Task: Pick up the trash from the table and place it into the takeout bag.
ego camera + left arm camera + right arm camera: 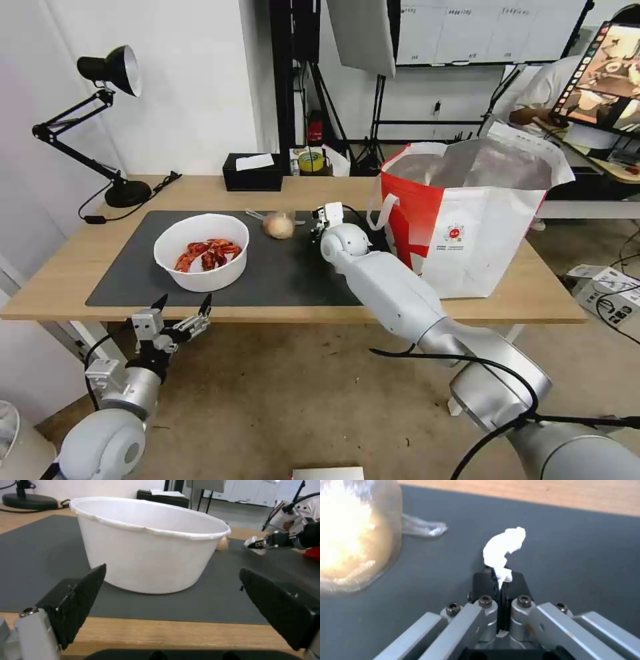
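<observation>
wood table (80, 287), grey mat (287, 267), white wall (193, 80)

The table (467, 307) is light wood with a matt dark grey mat (287, 267). The bowl (146, 555) looks like smooth white plastic. The takeout bag (467, 227) has shiny silver foil inside. The tissue (502, 548) is soft crumpled paper.

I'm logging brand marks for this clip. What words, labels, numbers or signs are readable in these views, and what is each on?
No text can be read in any view.
Takeout bag: a small round red logo with a line of print under it, too small to read.
Screen at the far right: pictures and icons, too blurred to read.
White bowl, black tissue box, tissue in the right gripper: no print visible.
</observation>
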`<state>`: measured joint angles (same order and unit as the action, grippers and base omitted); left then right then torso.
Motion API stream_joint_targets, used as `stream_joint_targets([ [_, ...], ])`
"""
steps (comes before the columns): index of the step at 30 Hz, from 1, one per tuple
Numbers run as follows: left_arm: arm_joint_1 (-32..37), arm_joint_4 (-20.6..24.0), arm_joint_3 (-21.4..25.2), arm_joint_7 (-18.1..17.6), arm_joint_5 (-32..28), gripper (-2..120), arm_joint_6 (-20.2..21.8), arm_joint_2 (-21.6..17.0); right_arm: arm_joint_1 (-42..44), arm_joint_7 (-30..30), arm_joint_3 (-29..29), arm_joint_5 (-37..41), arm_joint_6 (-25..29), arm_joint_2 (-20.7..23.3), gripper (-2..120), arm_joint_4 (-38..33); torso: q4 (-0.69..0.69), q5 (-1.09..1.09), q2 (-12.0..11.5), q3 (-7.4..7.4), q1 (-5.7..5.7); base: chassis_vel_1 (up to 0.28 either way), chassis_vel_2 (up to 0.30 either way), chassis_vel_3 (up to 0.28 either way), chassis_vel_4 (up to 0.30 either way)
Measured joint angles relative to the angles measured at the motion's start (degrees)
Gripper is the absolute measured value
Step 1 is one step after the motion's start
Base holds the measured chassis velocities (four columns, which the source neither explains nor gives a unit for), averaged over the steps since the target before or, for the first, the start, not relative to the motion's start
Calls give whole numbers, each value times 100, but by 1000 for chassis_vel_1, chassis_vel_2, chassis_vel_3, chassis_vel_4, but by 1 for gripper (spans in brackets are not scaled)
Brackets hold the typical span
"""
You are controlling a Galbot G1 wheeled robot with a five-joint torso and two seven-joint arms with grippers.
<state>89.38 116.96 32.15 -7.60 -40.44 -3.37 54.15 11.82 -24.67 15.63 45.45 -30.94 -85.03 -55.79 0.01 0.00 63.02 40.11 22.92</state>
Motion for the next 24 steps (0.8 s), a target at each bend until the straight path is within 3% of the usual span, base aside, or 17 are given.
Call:
stream_joint_targets([
  [11,-9,39,4,-14,-5,100,-2,35,419,-309,180,-258,293,861,0,-1494,-1,1,0,0,0,0,0,0,0],
  [18,80,84,11,-29,37,100,-2,101,1001,-637,208,-103,375,1489,0,-2888,0,1,0,0,0,0,0,0,0],
  [24,142,127,40,-33,53,100,-2,102,1432,-574,187,-261,924,1768,0,-3514,-1,1,0,-1,-1,0,0,0,0],
])
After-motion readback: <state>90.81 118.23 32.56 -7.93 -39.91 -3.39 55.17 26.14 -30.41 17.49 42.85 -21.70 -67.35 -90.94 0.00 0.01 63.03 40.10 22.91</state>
